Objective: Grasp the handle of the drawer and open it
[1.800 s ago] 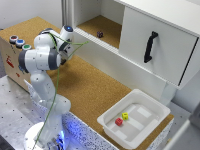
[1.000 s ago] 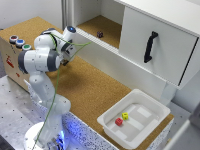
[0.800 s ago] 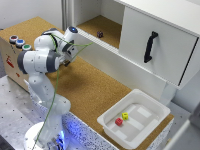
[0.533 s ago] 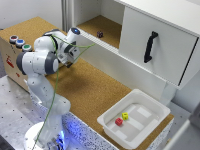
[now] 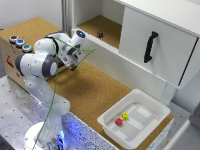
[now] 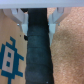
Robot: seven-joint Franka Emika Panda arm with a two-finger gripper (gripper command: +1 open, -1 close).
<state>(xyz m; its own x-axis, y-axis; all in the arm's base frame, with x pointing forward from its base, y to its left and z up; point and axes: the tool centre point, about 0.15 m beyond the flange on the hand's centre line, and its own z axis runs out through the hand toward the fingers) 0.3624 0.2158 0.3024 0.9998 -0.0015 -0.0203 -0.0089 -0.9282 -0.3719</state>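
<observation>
The arm's two-fingered gripper [image 6: 38, 22] is closed, its pale fingers [image 6: 19, 17] holding the short black bar-shaped handle [image 6: 39, 50] with one finger on each side. That handle is fixed to the pale beige wooden front of the small drawer [image 5: 10, 52] at the exterior view's left, where the gripper [image 5: 75, 56] hides it. To do this step well, I judge the fingers should stay pressed together squarely across the bar with the bar centred between them, and pull straight out along the drawer's travel, without twisting, so the grip does not slip off. Counted: one arm, one gripper, three round buttons [image 5: 20, 43] on top of the drawer's box, one white plastic tray [image 5: 151, 111] holding two small blocks, one large white cabinet panel [image 5: 165, 60] with one longer black handle [image 5: 149, 46], and one small dark object [image 5: 100, 34] in the open compartment.
</observation>
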